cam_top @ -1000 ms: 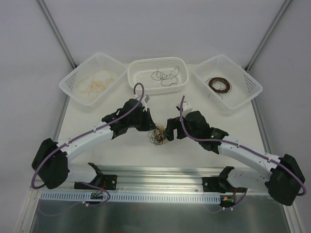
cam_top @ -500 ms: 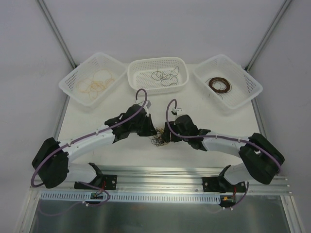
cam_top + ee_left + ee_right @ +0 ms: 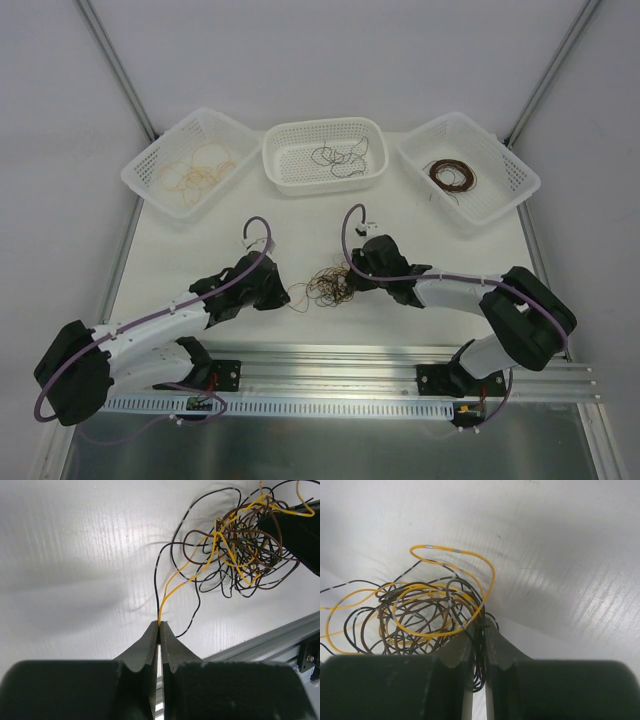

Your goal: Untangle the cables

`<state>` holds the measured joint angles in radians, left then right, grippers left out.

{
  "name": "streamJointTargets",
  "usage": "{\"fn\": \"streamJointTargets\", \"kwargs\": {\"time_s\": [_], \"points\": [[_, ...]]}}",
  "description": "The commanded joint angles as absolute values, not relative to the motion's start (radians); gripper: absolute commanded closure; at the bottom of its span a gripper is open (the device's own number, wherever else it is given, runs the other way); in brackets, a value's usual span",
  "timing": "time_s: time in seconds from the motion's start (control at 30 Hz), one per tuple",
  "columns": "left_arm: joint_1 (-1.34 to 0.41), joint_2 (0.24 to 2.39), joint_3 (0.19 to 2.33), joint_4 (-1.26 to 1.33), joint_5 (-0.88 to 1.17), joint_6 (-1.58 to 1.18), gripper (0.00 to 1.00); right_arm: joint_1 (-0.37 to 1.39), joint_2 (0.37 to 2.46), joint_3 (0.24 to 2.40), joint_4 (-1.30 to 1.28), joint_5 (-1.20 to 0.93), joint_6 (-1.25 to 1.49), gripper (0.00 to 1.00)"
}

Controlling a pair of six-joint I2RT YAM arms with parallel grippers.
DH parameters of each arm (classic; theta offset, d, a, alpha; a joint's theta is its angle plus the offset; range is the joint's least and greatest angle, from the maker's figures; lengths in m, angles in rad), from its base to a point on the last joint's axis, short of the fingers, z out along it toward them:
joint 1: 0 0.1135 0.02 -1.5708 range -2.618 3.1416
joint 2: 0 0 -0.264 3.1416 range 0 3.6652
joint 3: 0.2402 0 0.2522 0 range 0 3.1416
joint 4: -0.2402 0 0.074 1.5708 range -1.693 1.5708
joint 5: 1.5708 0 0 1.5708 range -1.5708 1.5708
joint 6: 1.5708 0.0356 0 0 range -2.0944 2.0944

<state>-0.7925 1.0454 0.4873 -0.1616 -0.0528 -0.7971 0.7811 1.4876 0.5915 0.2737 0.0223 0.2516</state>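
Since the earlier frames the left arm has drawn back toward its base, away from the tangle. The left gripper [image 3: 159,628] is pinched fully closed on a yellow strand [image 3: 165,600], with a black strand [image 3: 155,585] seemingly caught beside it. Both run out from its tips to the cables [image 3: 240,540]. The right gripper [image 3: 479,625] is clamped tight on several wires at the bundle's far edge, probably anchoring it so the pull draws one strand free. The tangle lies on the desk [image 3: 200,240] between the two grippers. Three baskets [image 3: 322,126] at the back hold yellow-tan, black and brown wires, likely sorted by colour. No writing is legible.
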Motion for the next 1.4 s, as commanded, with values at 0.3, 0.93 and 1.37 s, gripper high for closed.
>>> {"fn": "streamJointTargets", "kwargs": {"time_s": [0.3,0.93,1.37], "points": [[-0.796,0.988,0.658,-0.212,0.077,-0.569,0.24,0.816,1.407,0.704,0.068,0.009,0.045,0.95],[-0.795,1.241,0.804,-0.295,-0.031,-0.581,0.37,0.851,1.328,0.729,0.008,0.02,0.008,0.95],[-0.726,1.4,0.772,-0.137,0.107,-0.496,0.47,0.853,1.305,0.699,0.046,-0.029,0.006,0.95]]}}
